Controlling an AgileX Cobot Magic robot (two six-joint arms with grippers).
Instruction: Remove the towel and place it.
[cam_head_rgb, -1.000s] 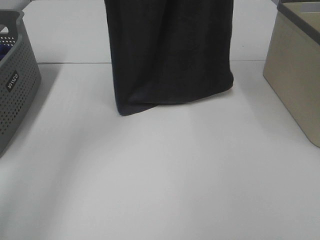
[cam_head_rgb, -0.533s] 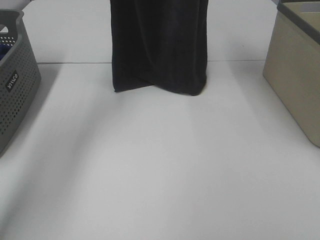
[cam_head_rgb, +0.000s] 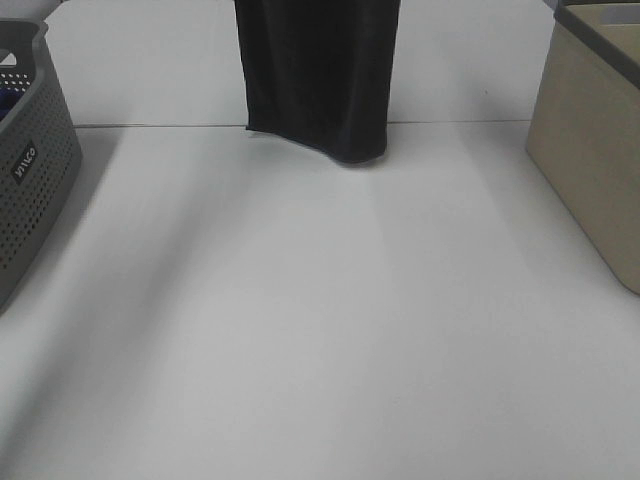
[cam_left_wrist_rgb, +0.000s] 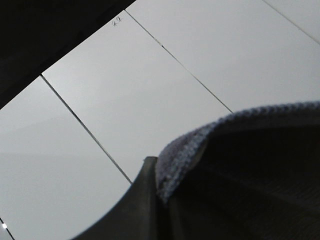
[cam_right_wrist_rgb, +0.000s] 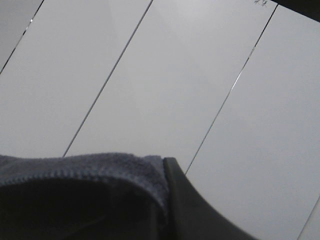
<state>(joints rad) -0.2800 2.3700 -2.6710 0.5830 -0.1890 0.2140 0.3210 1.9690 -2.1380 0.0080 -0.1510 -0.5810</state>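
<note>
The dark charcoal towel (cam_head_rgb: 315, 75) hangs from above at the far middle of the white table; its lower edge is at or just below the tabletop seam in the picture. Both grippers are out of the exterior high view, above its top edge. In the left wrist view a hemmed towel edge (cam_left_wrist_rgb: 185, 152) lies against one dark finger (cam_left_wrist_rgb: 135, 205). In the right wrist view the towel hem (cam_right_wrist_rgb: 100, 167) lies against a dark finger (cam_right_wrist_rgb: 187, 205). Each gripper appears shut on the towel. Both wrist cameras look up at white ceiling panels.
A grey perforated basket (cam_head_rgb: 25, 170) stands at the left edge of the white table (cam_head_rgb: 320, 330). A beige bin (cam_head_rgb: 595, 140) stands at the right edge.
The towel has risen and moved away from the camera; its lower edge went from mid-table up to the far seam, and it looks narrower.
</note>
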